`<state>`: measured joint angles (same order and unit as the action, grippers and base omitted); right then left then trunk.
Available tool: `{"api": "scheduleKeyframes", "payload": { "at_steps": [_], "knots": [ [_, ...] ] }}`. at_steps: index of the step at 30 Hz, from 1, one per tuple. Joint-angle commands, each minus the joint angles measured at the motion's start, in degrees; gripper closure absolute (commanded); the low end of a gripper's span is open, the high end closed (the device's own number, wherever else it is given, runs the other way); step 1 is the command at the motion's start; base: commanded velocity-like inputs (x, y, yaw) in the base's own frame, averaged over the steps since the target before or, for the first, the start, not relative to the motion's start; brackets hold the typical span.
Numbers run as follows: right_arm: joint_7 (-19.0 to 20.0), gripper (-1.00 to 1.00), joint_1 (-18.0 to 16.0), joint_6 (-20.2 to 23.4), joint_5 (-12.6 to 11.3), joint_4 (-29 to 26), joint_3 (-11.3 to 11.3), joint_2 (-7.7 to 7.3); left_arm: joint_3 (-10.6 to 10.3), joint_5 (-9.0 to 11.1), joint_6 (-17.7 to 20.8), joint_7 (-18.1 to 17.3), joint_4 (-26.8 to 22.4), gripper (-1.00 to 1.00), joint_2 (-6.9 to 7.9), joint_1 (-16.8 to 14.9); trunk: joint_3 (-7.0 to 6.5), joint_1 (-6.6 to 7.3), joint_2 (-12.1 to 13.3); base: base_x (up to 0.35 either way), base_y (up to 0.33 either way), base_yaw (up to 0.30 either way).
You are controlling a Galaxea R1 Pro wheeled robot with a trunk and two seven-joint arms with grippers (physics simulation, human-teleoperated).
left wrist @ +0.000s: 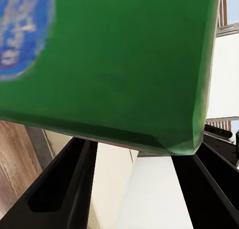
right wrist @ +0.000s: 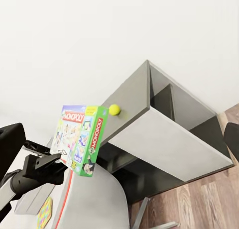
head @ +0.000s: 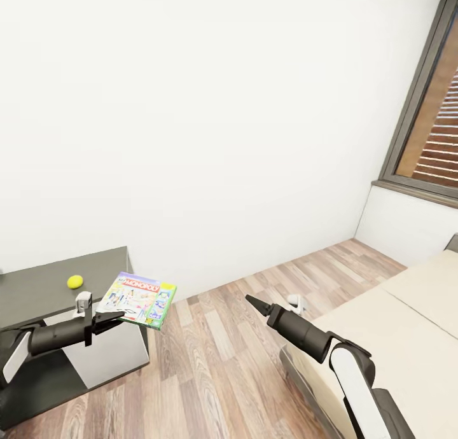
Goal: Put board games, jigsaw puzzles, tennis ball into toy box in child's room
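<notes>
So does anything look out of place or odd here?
Mainly the Monopoly board game: it is in mid-air, held by one edge in the left pincer and sticking out tilted beyond the table. The small white object by the bed is just the camera on the right wrist. The tennis ball sits normally.

A dark grey desk [head: 38, 286] stands against the white wall on the wood-plank floor [head: 229, 350]. A tennis ball [head: 75, 281] rests on its top. A pale bed [head: 407, 337] stands opposite.

Matte black tapered forearms, glossy white upper-arm shells, slim black pointed fingers [head: 109, 316], small grey-white block atop left wrist
</notes>
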<state>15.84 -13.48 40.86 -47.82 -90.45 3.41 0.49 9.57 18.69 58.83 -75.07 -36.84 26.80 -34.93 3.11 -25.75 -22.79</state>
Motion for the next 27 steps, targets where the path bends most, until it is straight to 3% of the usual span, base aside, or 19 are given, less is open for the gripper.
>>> {"api": "scheduleKeyframes", "payload": {
  "at_steps": [1,21,25,27],
  "knots": [
    [0.1,-1.0,-0.1,0.3,0.0,0.0,-0.1,0.03,0.0,0.1,0.5,-0.2,0.0,1.0,0.01,-0.1,0.13,-0.04,-0.1,0.0,0.0,0.042],
    [0.2,-1.0,-0.1,0.4,0.0,0.0,-0.1,-0.04,-0.1,0.1,0.6,-0.1,-0.3,1.0,0.07,-0.1,0.13,-0.04,-0.1,0.0,0.0,0.263],
    [0.2,-1.0,-0.1,0.4,0.0,0.0,-0.1,-0.1,-0.1,0.1,0.9,-0.1,-2.8,1.0,0.16,-0.2,0.13,-0.04,-0.1,0.0,0.0,0.289],
    [0.2,-1.0,-0.1,0.4,0.0,0.0,-0.1,-0.12,-0.1,0.1,1.1,-0.1,-4.7,1.0,0.23,-2.2,0.13,-0.04,-0.1,0.0,0.0,0.29]
  ]
}}
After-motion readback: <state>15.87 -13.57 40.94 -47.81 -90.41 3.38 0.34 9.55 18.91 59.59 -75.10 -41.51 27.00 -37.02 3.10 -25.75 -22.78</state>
